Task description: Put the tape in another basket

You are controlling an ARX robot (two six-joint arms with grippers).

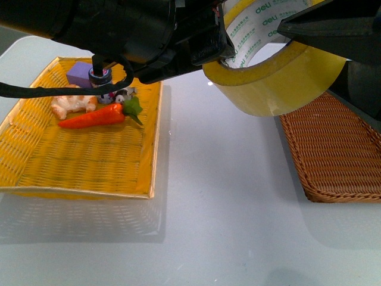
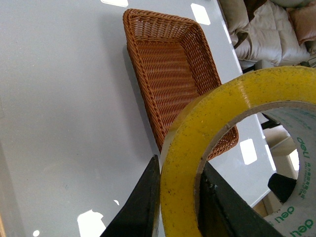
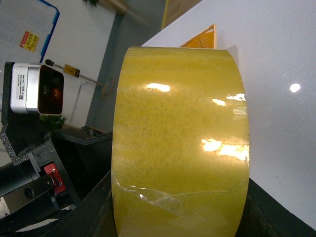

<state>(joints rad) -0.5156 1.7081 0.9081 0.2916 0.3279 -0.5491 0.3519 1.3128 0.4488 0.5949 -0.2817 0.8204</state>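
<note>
white glossy surface, lit from above; a sofa with cushions shows beyond it in the left wrist view.

- tape: wide translucent yellow roll, white core printed in green letters. it hangs in the air between the two trays, near the brown basket's edge, and touches neither tray nor surface.
- basket: dark brown woven wicker, low sides, on the robot's right; nothing shows inside it.
- yellow woven tray: on the robot's left; holds a toy carrot, a purple block and a pale soft toy.
- left end effector: narrow, pinching the wall of the roll, one finger outside and one inside the core.
- right end effector: dark fingers flank the roll's two flat sides; whether they press on it cannot be told.

progress, as a judgement: the tape is out of the yellow tray and lifted clear, so the pick-up is done, and it looks to be at a hand-over between the arms. left to do: carry it over the basket, lower it inside, let go.
</note>
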